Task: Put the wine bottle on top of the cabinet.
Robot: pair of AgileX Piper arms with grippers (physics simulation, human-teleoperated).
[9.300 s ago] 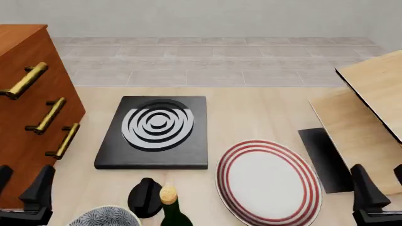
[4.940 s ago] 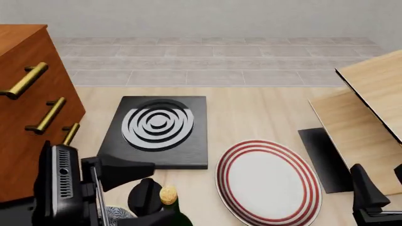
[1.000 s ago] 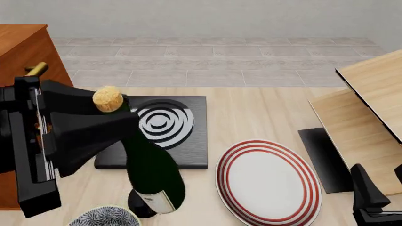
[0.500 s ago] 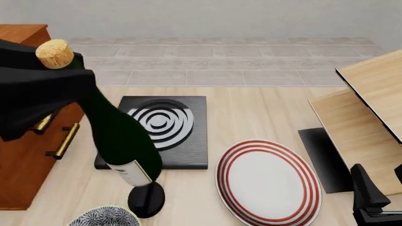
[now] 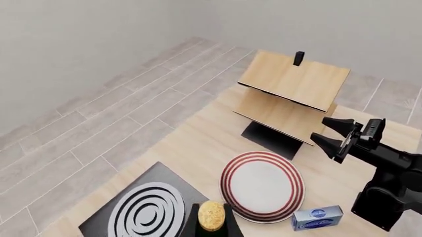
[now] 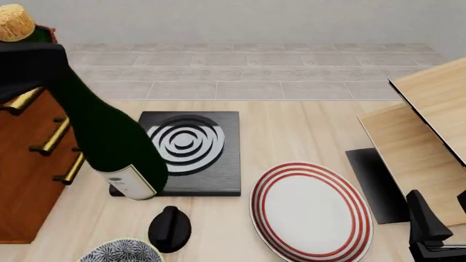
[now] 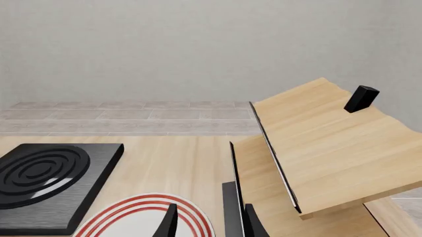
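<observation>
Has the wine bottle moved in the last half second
Yes. In the front view the wine bottle has gone up and left: its cork now tops the cabinet corner, and its base has cleared the black knob.

A plain pale grey wall (image 6: 240,19) runs across the back, meeting a floor of grey rectangular tiles (image 6: 248,71) laid in long rows. In front lies the light-wood table top (image 6: 291,136), evenly lit. At its right side stand pale wooden boards (image 6: 426,117), tilted, on a dark base.
</observation>
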